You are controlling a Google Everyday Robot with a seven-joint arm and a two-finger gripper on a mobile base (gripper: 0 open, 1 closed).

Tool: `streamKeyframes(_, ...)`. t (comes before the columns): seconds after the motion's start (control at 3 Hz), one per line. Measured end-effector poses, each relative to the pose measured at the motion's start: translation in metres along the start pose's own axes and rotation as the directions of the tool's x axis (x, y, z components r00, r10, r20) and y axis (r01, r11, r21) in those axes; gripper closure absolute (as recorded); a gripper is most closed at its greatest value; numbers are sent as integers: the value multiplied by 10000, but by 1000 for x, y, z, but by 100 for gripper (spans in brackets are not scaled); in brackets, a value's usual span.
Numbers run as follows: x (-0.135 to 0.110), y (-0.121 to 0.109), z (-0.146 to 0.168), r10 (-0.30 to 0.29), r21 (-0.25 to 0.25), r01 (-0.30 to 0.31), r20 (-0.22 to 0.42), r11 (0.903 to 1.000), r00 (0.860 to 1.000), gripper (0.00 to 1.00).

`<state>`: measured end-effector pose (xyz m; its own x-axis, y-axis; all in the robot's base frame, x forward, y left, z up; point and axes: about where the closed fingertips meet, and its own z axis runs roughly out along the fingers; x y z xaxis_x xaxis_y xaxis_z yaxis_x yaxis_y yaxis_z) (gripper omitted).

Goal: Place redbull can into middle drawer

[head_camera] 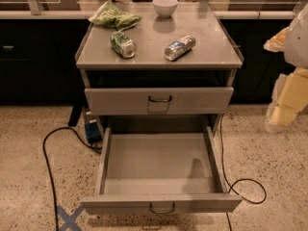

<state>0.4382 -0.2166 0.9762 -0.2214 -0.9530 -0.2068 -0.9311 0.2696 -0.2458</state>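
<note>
The redbull can (180, 47), slim and silver-and-blue, lies on its side on the cabinet's top, right of centre. The middle drawer (161, 202) is pulled wide open below; its low front panel with a small dark wire handle is nearest me, and no object shows inside it. My gripper (288, 88) shows as a pale yellow-and-white shape at the right edge, out beside the cabinet and apart from the can, level with the upper drawer.
A stubby green can (123, 44) lies left of the redbull can. A green chip bag (114, 16) and a white bowl (164, 6) sit at the back. A taller-fronted drawer (159, 100) sits slightly out above the open one. Black cables (48, 162) run on the floor.
</note>
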Motion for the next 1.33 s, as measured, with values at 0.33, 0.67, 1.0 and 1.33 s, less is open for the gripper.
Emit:
streamKeyframes(0.33,-5,-4,2,-95,142,93,144,9999,9999,0)
streamKeyframes(0.67,-26,-39,27,-647,636,626,321,9960,9974,0)
streamKeyframes(1.0,-49,-93,65,-998,1165,947,391,9887,9942,0)
streamKeyframes(1.33,-71,-145,100,-1286,1271,1235,328,9842,9912,0)
